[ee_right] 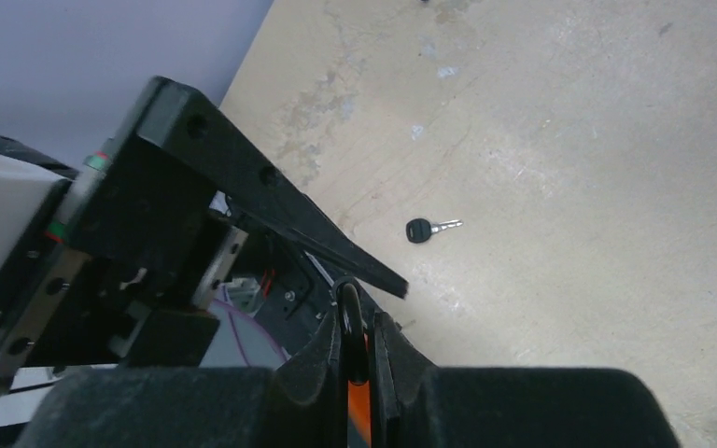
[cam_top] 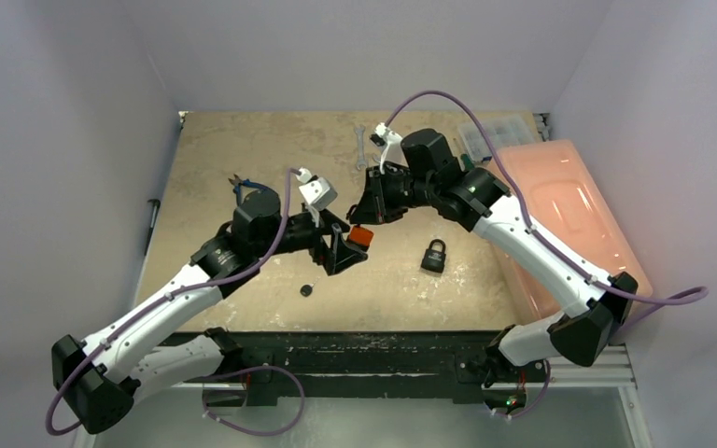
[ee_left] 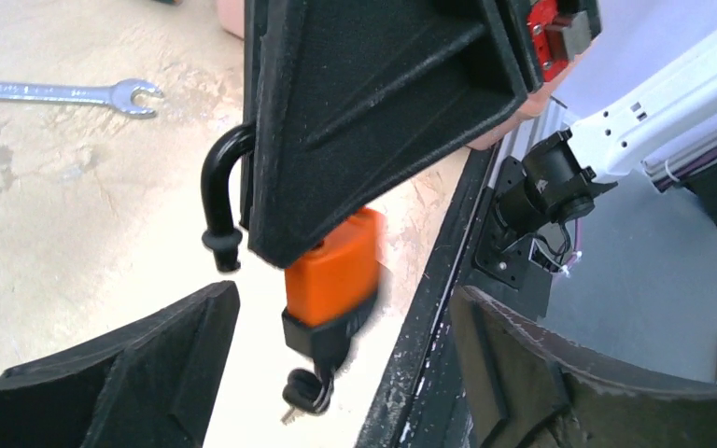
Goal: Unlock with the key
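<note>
Clamping the orange padlock over scuffed tan table, right pincer is clenched, left pincer released.

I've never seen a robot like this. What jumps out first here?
An orange padlock hangs in mid-air in the right gripper, keys dangling from its underside, while the left gripper gapes open right next to it. A black padlock lies on the table nearby.
</note>
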You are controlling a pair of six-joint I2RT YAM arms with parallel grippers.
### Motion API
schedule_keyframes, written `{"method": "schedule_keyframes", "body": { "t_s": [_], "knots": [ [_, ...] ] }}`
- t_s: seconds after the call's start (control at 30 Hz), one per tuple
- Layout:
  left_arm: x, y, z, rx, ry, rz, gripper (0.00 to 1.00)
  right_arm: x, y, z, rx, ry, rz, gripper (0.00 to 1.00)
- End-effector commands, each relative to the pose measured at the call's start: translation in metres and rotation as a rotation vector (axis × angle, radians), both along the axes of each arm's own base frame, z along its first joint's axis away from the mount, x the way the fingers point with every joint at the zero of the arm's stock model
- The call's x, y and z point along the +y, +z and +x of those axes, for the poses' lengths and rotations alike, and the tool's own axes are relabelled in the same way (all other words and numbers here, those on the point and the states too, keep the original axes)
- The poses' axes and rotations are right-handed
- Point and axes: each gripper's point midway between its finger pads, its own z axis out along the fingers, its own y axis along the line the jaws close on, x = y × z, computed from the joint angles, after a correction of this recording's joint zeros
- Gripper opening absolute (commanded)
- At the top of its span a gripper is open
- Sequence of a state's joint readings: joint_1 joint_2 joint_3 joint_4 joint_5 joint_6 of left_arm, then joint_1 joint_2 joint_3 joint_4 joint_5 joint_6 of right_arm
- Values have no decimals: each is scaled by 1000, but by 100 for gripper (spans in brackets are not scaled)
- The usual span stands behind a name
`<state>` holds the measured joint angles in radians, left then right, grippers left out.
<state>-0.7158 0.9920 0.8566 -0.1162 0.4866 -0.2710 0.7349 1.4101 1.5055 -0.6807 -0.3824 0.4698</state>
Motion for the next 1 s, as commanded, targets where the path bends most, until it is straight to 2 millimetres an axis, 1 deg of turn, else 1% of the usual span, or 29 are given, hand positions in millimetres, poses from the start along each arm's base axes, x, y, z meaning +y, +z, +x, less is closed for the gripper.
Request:
{"method": "schedule_keyframes", "body": {
  "t_s": [0.0,0.17,0.23,0.3,0.4,0.5,0.53,0.6,0.7,0.77,0.83,0.97],
  "knots": [
    [19,27,-2,-67,71,-2,93,7,14,18,-63,-55,45,0],
    [54,30,-1,-83,228,38,98,17,0,44,-67,-132,32,0],
    [71,30,1,-93,312,56,99,21,-6,54,-62,-161,30,0],
    [89,32,2,-104,394,66,99,27,-17,66,-57,-185,14,0],
    [114,33,-1,-121,490,76,99,42,-26,79,-44,-189,33,0],
    [130,31,-6,-133,538,65,99,61,-32,89,-36,-176,71,0],
    [134,29,-7,-136,557,60,99,67,-38,92,-28,-175,71,0],
    [141,27,-8,-142,586,42,99,79,-48,98,-10,-171,63,0],
    [146,30,-8,-156,610,33,99,98,-72,106,28,-186,36,0],
    [146,26,-7,-150,612,45,99,108,-88,112,64,-210,21,0],
    [145,23,-7,-141,609,58,99,114,-111,122,105,-251,-16,0],
    [143,22,-7,-143,600,57,99,124,-134,141,147,-317,-54,0]
  ]
}}
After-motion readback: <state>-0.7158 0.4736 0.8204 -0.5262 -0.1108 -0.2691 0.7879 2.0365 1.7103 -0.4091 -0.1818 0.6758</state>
